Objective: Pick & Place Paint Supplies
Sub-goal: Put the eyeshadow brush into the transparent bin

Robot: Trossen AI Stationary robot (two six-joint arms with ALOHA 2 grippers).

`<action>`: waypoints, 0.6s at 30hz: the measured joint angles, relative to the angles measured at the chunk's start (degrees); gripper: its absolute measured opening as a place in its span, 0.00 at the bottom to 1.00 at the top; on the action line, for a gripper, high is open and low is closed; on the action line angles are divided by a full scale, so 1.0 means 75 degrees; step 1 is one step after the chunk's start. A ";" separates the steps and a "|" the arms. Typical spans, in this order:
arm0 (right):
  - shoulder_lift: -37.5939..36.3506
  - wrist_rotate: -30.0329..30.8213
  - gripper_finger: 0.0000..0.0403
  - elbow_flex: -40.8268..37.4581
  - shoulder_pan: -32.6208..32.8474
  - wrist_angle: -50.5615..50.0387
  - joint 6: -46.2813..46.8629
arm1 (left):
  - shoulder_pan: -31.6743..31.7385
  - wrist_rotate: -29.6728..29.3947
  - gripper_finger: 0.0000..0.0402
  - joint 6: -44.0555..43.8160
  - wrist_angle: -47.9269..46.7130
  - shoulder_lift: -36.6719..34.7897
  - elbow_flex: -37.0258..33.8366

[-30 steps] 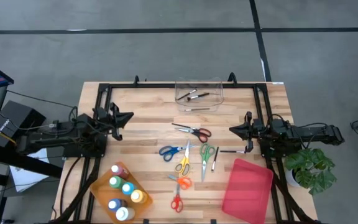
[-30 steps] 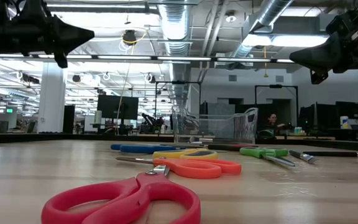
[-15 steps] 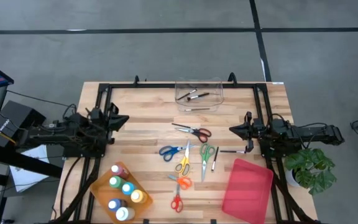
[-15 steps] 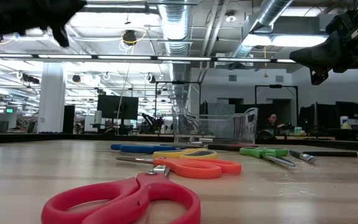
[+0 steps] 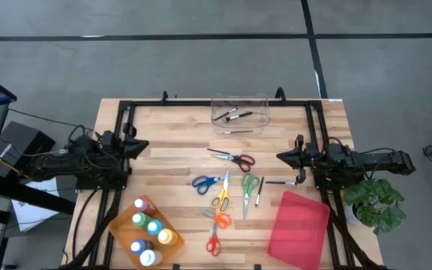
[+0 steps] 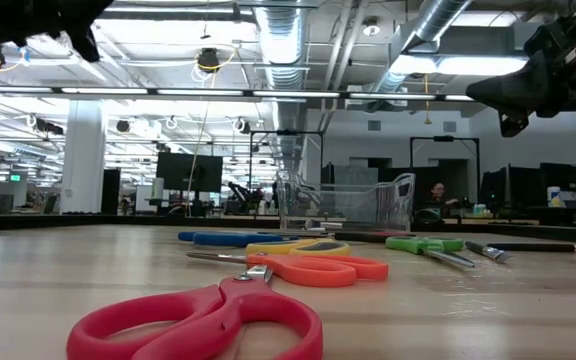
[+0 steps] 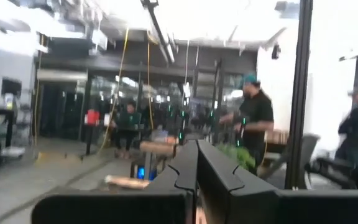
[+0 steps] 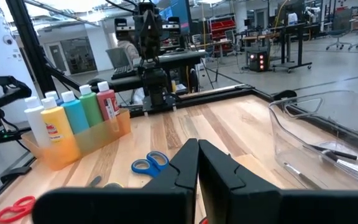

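1. The left tool (image 5: 142, 145) has drawn back toward the left edge of the tabletop (image 5: 178, 169), away from the scissors.
2. In the low view, that arm has slid almost out at the upper left corner.

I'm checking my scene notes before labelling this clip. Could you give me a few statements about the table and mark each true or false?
1. The clear plastic bin at the table's far edge holds thin dark brushes. True.
2. The small paint bottles stand in the flat red tray. False: they stand in an orange holder; the red tray holds nothing.
3. The right gripper grips the green-handled scissors. False: it is shut, holding nothing, and the scissors lie on the wooden table.
4. The left gripper is shut and holding nothing. True.
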 joint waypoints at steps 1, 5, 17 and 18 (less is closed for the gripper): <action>0.0000 -0.0004 0.02 0.0000 0.0000 -0.0025 0.0003 | 0.0000 -0.0006 0.00 -0.0010 -0.0055 -0.0003 -0.0127; 0.0050 -0.0010 0.02 -0.0003 0.0000 -0.0033 0.0003 | 0.0000 -0.0114 0.00 -0.0032 0.0029 -0.0124 -0.0785; 0.0050 -0.0010 0.12 -0.0002 -0.0006 -0.0033 -0.0062 | -0.0003 -0.0057 0.00 -0.0796 -0.1658 -0.0048 -0.1090; 0.0050 -0.0010 0.14 0.0000 -0.0006 -0.0033 -0.0061 | -0.0003 -0.0042 0.00 -0.0834 -0.1660 -0.0044 -0.1090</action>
